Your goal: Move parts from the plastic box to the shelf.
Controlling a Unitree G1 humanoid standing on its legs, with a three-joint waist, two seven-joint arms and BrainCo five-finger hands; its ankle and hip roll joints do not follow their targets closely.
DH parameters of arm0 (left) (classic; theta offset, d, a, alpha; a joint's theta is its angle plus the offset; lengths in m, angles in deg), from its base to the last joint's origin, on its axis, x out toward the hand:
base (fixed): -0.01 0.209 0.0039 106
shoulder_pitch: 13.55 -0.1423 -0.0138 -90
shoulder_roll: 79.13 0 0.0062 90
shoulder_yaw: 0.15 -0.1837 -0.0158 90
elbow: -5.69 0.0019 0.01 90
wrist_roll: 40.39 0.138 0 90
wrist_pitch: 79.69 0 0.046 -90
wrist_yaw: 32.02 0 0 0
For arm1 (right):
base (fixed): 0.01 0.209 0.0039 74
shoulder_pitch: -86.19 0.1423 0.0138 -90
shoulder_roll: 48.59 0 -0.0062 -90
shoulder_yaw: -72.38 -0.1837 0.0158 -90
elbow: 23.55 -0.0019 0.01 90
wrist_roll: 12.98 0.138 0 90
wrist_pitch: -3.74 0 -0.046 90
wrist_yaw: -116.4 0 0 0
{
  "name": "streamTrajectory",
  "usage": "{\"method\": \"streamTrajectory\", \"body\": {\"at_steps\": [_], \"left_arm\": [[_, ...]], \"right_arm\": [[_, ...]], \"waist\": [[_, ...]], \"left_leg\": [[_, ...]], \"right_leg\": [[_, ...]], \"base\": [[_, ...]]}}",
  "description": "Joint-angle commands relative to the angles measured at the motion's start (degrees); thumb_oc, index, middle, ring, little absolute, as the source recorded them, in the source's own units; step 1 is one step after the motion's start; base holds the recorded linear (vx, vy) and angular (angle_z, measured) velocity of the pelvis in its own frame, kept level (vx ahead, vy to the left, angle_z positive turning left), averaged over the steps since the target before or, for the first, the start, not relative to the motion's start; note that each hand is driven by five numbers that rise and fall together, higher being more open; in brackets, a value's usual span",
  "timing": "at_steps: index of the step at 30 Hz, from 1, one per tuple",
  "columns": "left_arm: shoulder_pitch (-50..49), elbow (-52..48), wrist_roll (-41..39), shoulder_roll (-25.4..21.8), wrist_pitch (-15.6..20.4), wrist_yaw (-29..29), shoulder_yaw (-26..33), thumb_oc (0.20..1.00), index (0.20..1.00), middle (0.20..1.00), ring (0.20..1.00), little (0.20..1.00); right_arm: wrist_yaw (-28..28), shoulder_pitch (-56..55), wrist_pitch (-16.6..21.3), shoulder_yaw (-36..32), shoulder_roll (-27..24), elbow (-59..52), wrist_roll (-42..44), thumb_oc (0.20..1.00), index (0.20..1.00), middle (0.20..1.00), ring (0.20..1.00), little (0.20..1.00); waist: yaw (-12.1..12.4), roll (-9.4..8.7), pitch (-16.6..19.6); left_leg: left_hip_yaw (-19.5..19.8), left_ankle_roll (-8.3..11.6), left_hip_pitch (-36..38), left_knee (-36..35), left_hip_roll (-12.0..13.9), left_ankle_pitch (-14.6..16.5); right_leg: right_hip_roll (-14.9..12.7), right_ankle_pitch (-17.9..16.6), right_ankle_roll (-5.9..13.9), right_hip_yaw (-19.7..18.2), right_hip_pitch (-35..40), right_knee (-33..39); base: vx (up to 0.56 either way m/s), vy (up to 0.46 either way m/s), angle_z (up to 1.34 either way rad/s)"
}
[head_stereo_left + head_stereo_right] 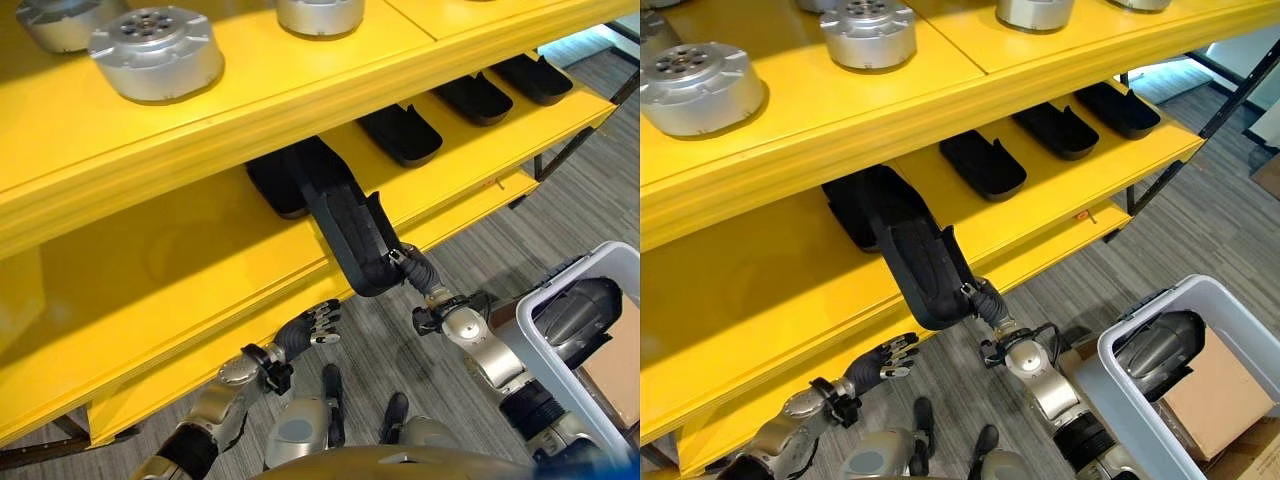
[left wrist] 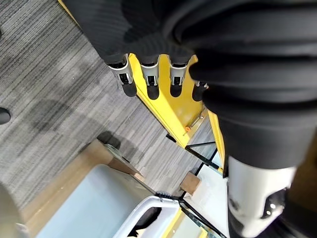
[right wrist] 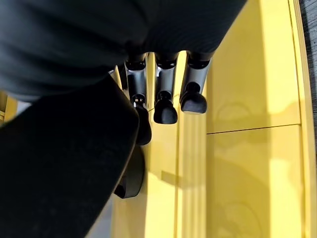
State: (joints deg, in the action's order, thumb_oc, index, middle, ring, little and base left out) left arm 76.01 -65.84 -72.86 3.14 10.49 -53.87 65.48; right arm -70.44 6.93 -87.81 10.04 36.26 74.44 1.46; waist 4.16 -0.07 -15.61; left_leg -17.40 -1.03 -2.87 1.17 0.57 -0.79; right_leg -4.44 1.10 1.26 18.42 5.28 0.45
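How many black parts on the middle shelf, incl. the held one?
5: three in a row at right, one further left, one in right hand at shelf's edge.

Top shelf: discs in a row.
Middle shelf: trays in a row, running to the right.
Box: on the floor, right of the shelves.
Parts: inside the box.

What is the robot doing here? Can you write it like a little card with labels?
Held part: long black ribbed plastic part, tilted, its far end on the middle shelf
Right hand: grips the part's near end
Left hand: holds nothing, fingers relaxed, below the shelf edge
Yellow metal shelf: three black parts lie in a row
Top shelf: round silver metal parts
Grey plastic box: on the floor
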Motion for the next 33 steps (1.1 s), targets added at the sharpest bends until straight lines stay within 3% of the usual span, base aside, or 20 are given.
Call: {"method": "streamTrajectory", "body": {"at_steps": [1, 7, 9, 10, 12, 16, 20, 23, 25, 26, 33], "left_arm": [[2.4, -1.9, 0.1, 2.3, 0.2, 0.3, 0.3, 1.000, 1.000, 1.000, 1.000, 1.000], [0.5, -1.3, 0.3, 2.4, 0.4, -0.7, 1.7, 1.000, 1.000, 1.000, 1.000, 1.000], [-0.1, -1.0, 1.2, 2.5, 0.2, -1.8, 1.6, 1.000, 1.000, 1.000, 1.000, 1.000], [-0.2, -0.6, 2.7, 2.5, 0.4, -3.6, 1.3, 1.000, 1.000, 1.000, 1.000, 1.000], [0.0, -0.3, 3.7, 2.5, 0.9, -4.6, 0.6, 1.000, 1.000, 1.000, 1.000, 1.000], [0.5, -0.8, 3.3, 3.0, 0.2, -4.3, 0.2, 1.000, 1.000, 1.000, 1.000, 1.000], [1.5, -0.5, 1.4, 4.0, -0.3, -3.7, -0.5, 1.000, 1.000, 1.000, 1.000, 1.000], [2.8, 0.5, 1.2, 4.4, -0.5, -2.7, -0.7, 1.000, 1.000, 1.000, 1.000, 1.000], [3.4, 1.1, 1.6, 4.3, -0.5, -2.6, -1.2, 1.000, 1.000, 1.000, 1.000, 1.000], [3.6, 1.2, 1.4, 3.8, -0.4, -2.2, -2.2, 1.000, 1.000, 1.000, 1.000, 1.000], [0.6, -0.1, 0.9, 2.0, 0.1, -1.5, -2.5, 1.000, 1.000, 1.000, 1.000, 1.000]], "right_arm": [[1.4, 3.6, 3.5, -1.2, -0.4, -3.7, 1.6, 0.200, 0.200, 0.200, 0.200, 0.200], [2.2, 3.9, 2.9, -0.7, -0.5, -4.6, 1.6, 0.200, 0.200, 0.200, 0.200, 0.200], [1.0, 3.1, 2.9, -0.6, -0.2, -5.3, 1.4, 0.200, 0.200, 0.200, 0.200, 0.200], [-1.5, 2.8, 2.2, -0.6, 0.2, -6.3, 0.9, 0.200, 0.200, 0.200, 0.200, 0.200], [-3.0, 3.1, 1.8, -0.8, 0.4, -6.6, 0.5, 0.200, 0.200, 0.200, 0.200, 0.200], [-2.7, 6.9, 0.7, -0.9, 0.8, -4.2, 1.2, 0.200, 0.200, 0.200, 0.200, 0.200], [-0.8, 8.9, 0.4, -1.4, 0.3, -3.1, 2.3, 0.200, 0.200, 0.200, 0.200, 0.200], [-0.2, 8.9, 0.1, -1.1, -0.3, -3.9, 2.8, 0.200, 0.200, 0.200, 0.200, 0.200], [-0.3, 8.6, 0.0, -1.1, -0.1, -3.9, 3.4, 0.200, 0.200, 0.200, 0.200, 0.200], [-0.6, 7.9, 0.0, -1.2, 0.4, -3.8, 3.5, 0.200, 0.200, 0.200, 0.200, 0.200], [-2.6, 6.3, 0.4, -0.6, 2.6, -3.9, 3.2, 0.200, 0.200, 0.200, 0.200, 0.200]], "waist": [[0.7, 0.38, 2.1], [0.9, 1.53, 2.3], [0.3, 1.53, 2.3], [-0.9, 1.46, 2.1], [-1.7, 1.38, 2.0], [-1.7, 1.06, 1.9], [-2.8, 1.20, 3.7], [-3.4, 2.07, 4.7], [-3.8, 2.55, 4.9], [-4.0, 2.77, 4.6], [-1.8, 2.78, 3.3]], "left_leg": [[-0.2, 5.53, 0.8, 2.2, 7.7, -2.1], [1.0, 6.05, 0.8, 1.9, 7.6, -2.2], [-1.6, 5.97, 1.0, 3.3, 8.0, -1.6], [-5.6, 5.82, 1.8, 4.3, 8.9, -1.1], [-7.8, 5.87, 1.5, 5.3, 10.1, -1.2], [-6.3, 5.86, 0.8, 10.8, 13.7, 0.4], [-4.5, 7.12, 2.3, 16.6, 18.0, -2.4], [-3.1, 6.83, 3.4, 14.5, 16.8, -1.6], [-3.6, 6.28, 4.6, 12.9, 15.7, 0.4], [-4.0, 5.41, 5.9, 11.1, 14.2, 3.1], [-1.1, 3.76, 6.8, 7.8, 11.9, 3.2]], "right_leg": [[-2.2, 1.6, 3.66, 0.7, -0.2, -2.9], [-2.7, 2.4, 3.19, 1.5, -0.1, -3.5], [-3.0, 2.5, 3.07, 2.5, 0.3, -3.7], [-3.5, 2.6, 3.23, 3.8, 0.7, -3.9], [-3.9, 2.6, 3.26, 4.5, 0.4, -4.3], [-5.3, 4.3, 2.09, 3.9, -2.0, -8.1], [-6.5, 6.0, 0.97, 2.4, -4.5, -10.8], [-7.6, 6.4, 1.64, 1.3, -6.6, -13.2], [-8.4, 6.6, 2.24, 1.1, -6.7, -14.7], [-9.4, 6.7, 3.22, 1.1, -6.3, -16.1], [-10.5, 5.2, 5.90, -0.3, -5.1, -16.2]], "base": [[-0.09, -0.061, 0.11], [-0.06, -0.061, 0.24], [-0.03, -0.064, 0.20], [-0.07, -0.039, 0.33], [-0.10, 0.012, 0.95], [-0.06, 0.137, 1.06], [0.00, 0.314, -0.27], [-0.01, 0.360, 0.01], [0.00, 0.392, -0.06], [-0.01, 0.394, 0.18], [-0.05, 0.260, 0.34]]}}
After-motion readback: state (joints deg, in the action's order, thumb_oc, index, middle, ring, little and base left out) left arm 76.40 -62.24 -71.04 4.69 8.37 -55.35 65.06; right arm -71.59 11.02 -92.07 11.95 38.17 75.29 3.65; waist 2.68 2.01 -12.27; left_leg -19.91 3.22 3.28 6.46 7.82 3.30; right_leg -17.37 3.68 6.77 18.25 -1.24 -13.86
